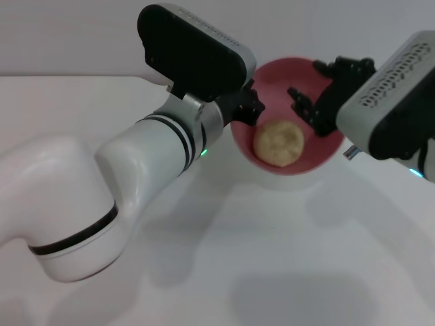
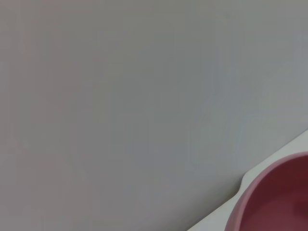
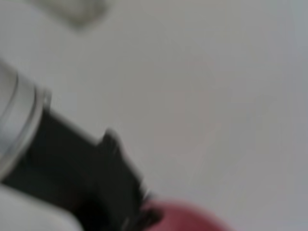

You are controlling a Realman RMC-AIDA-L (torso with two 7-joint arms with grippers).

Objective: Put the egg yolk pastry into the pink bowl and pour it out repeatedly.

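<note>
The left gripper (image 1: 246,109) was clamped on the near rim of the pink bowl (image 1: 272,78), holding it tilted. The egg yolk pastry (image 1: 279,142) lay inside the bowl, just below the right gripper (image 1: 314,92), whose fingers stood spread and empty.

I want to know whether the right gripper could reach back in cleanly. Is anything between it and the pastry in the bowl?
Nothing visible is. The pastry lies uncovered in the pink bowl, and the right gripper hangs open above it. The left gripper is at the bowl's opposite rim, off that path.
</note>
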